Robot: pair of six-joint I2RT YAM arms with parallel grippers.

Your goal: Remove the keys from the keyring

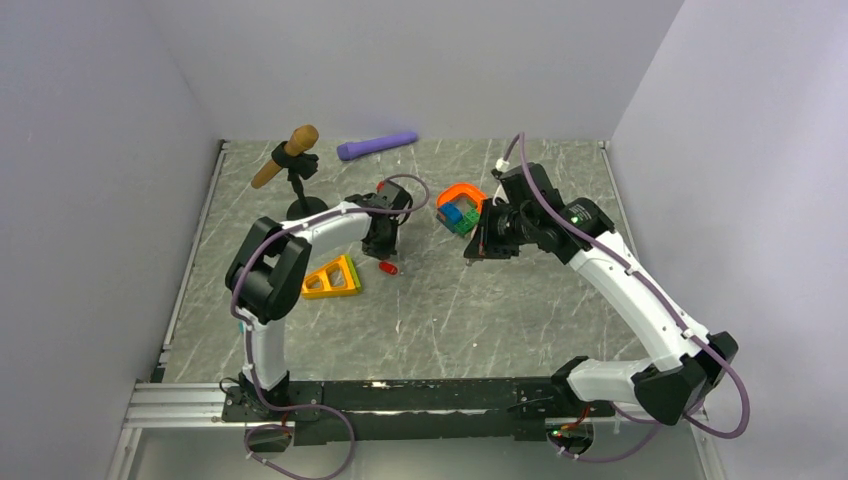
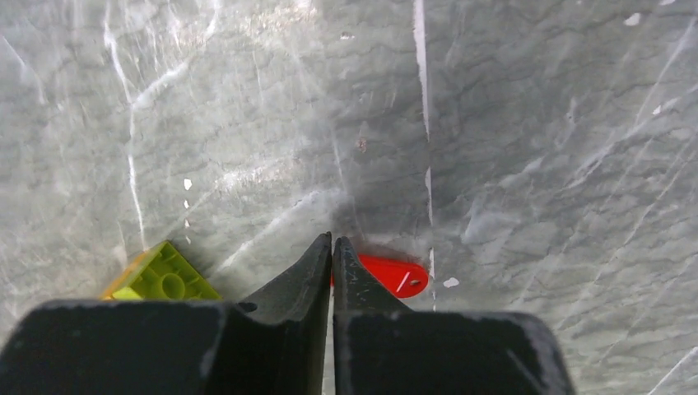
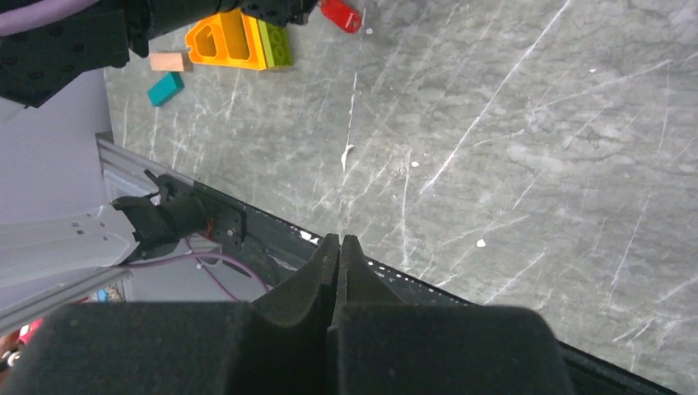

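Note:
The key point(image 2: 397, 276), a tiny red oval, lies flat on the marble table point(image 2: 535, 164). My left gripper point(image 2: 332, 239) is shut, its right fingertip over the key's near end with nothing gripped. From above, the key point(image 1: 388, 268) sits just below the left gripper point(image 1: 380, 248). The keyring point(image 1: 462, 196), an orange loop with blue and green blocks, rests further right. My right gripper point(image 1: 474, 252) hovers beside it. In its own wrist view the right gripper point(image 3: 340, 243) is shut and empty, with the key point(image 3: 340, 15) far off at the top.
An orange-yellow triangular block point(image 1: 333, 280) with a green end point(image 2: 160, 276) lies left of the key. A wooden-headed tool on a black stand point(image 1: 290, 160) and a purple cylinder point(image 1: 377, 146) sit at the back. The black rail point(image 1: 400, 395) runs along the near edge.

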